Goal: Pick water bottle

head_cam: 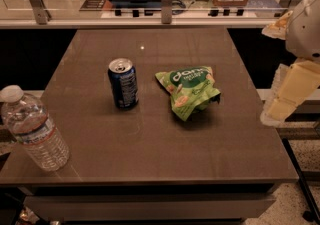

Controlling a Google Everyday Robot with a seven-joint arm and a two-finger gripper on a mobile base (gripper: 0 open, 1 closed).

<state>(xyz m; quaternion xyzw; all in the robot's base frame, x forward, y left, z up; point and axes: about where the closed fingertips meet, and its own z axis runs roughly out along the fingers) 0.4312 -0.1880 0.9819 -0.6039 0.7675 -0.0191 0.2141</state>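
Water bottle (pixel 34 129) upright at front-left corner of desk (pixel 200 139). Blue soda can (pixel 123 83) and green snack bag (pixel 190 90) side by side mid-desk. Claw (pixel 287 94) hangs beyond the desk's right edge, well apart from the bottle; it is fully open.

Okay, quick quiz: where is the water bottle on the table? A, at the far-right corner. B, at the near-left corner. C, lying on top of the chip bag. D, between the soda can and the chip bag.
B: the water bottle sits at the near-left corner of the table, left of the soda can and the chip bag. The gripper hangs beyond the table's right edge, apart from it.
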